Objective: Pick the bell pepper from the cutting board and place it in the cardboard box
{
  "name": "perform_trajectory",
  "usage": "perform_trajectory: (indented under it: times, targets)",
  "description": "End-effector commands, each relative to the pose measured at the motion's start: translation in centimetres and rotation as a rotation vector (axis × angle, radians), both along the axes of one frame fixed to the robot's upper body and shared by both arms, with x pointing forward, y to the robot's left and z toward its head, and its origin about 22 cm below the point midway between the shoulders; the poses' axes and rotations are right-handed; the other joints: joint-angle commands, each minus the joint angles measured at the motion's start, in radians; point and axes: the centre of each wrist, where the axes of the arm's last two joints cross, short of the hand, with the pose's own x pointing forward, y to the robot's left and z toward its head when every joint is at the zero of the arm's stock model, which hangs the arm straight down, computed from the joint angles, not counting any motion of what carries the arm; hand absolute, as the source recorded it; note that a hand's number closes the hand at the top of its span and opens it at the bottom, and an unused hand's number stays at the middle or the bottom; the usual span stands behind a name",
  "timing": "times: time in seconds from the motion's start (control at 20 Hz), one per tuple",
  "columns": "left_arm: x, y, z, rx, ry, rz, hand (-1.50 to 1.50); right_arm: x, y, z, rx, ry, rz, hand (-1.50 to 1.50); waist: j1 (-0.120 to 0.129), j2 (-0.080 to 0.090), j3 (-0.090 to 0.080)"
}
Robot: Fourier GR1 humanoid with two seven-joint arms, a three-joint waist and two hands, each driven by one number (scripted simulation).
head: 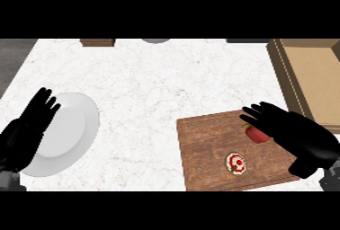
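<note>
Head view, looking steeply down on the white marbled bench [166, 81]. We see the bell pepper [259, 134], small and red, lying on the wooden cutting board [206, 152] near its right edge; it has not yet been lifted. The right hand [292, 130] reaches over the board from the lower right, its fingers [256, 112] spread and relaxed above and just behind the pepper, partly covering it; we judge this a pre-grasp posture, with nothing yet enclosed. The cardboard box [312, 76] stands at the bench's right edge, just beyond the board, so we expect only a short carry toward the upper right once the pepper is held. A small round red-and-white item [235, 162] also lies on the board, nearer the front; we cannot identify it. The left hand [30, 128] rests open at the left, fingers up, overlapping the rim of a white plate [73, 130], apparently idle. Dark objects along the far edge are cut off. We can read no brand, label or writing anywhere.
</note>
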Motion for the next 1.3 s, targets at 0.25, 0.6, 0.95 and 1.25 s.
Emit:
perform_trajectory:
  times: [0.25, 0.6, 0.95, 1.25]
  targets:
    - [-2.9, -0.5, 0.2, -0.002, 0.001, -0.017, 0.0, -0.4, 2.2, -0.6, -0.058, 0.004, -0.036, -1.5, 0.006, -0.002, 0.0]
    - [-0.3, 1.0, -0.7, 0.002, -0.001, -0.009, 0.0, 0.4, 0.3, -1.8, -0.087, -0.011, -0.049, -1.5, -0.001, 0.0, 0.0]
    - [-0.4, -0.6, -0.9, 0.008, -0.017, 0.009, 0.0, 1.3, -0.1, -2.8, -0.118, 0.008, -0.06, -1.5, -0.001, 0.0, 0.0]
    - [-0.8, -0.7, 0.2, 0.006, -0.011, 0.009, 0.0, 2.1, -0.3, -2.6, -0.136, 0.037, -0.074, -1.5, -0.001, 0.0, 0.0]
